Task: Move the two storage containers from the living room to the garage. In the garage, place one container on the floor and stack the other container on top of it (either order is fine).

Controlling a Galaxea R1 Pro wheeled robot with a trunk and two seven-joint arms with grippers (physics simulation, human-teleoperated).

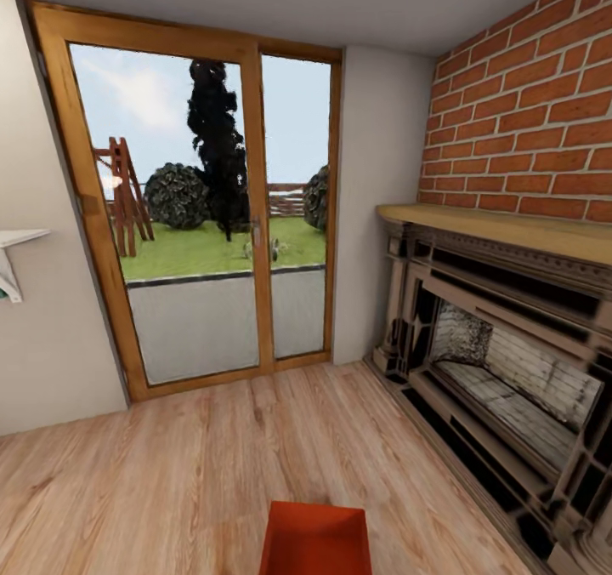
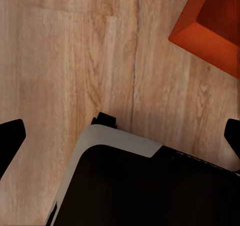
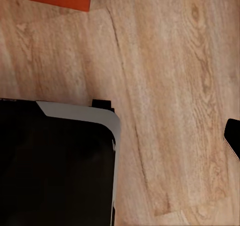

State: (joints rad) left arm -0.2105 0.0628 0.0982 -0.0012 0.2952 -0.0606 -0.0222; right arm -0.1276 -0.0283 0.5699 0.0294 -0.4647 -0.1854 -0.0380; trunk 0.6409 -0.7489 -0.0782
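Container (image 1: 315, 537) sits on the wood floor (image 1: 153, 481) dead ahead of the robot's base (image 2: 150, 186), long side running away from it, midway between both arms, left gripper (image 2: 122, 136) spread wide and empty, right gripper's spread unclear.

1. A storage container (image 1: 315, 539) is seen on the plank floor (image 1: 170, 473), at the near edge of the head view, just right of centre.
2. A glazed door (image 1: 200, 209) is set in the far wall, straight ahead beyond the container.
3. A fireplace (image 1: 501, 362) is built into the right wall, under a mantel shelf (image 1: 501, 228), with a brick wall (image 1: 527, 107) above.
4. A small shelf (image 1: 17, 243) is fixed to the left wall.
5. In both wrist views, the robot's base (image 2: 140, 186) is seen on the floor, with a container corner (image 2: 210, 25) near it but apart.
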